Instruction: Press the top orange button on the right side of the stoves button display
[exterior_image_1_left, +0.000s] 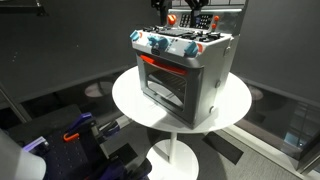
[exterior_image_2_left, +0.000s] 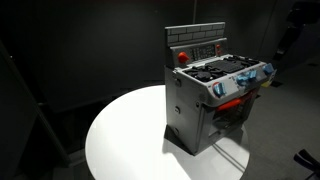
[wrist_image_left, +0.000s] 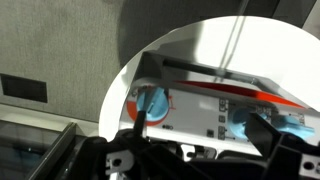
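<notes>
A: While the gripper (wrist_image_left: 200, 130) hangs over the stove (exterior_image_1_left: 185, 70), is anything pressed?

B: Doesn't look it. Judged as approach only, with the press itself left to do. The stove sits on the round white table (exterior_image_1_left: 130, 95). The button display (exterior_image_2_left: 201, 50) stands upright at the stove's back edge, behind the burners, and nothing is touching it in an exterior view.

A: Is the top orange button visible?

B: Small, but it can be picked out. A bigger red button (exterior_image_2_left: 182, 57) left of the panel reads clearly. The right-hand column can be made out.

A: What does the wrist view show?

B: It looks down past the front edge. There's a blue knob (wrist_image_left: 150, 102) and the orange strip (wrist_image_left: 240, 92) below it, with table beyond. The display isn't in that view, so the tool probably has to come back toward the rear panel and line up on its right side.

A: State of the pincer?

B: The fingers (wrist_image_left: 272, 138) are spread wide, one at each side of the wrist view. Nothing is between them and nothing is held. No contact with the stove is visible. Pressing a tiny button may go easier with the fingers brought together, but that's a guess.
</notes>
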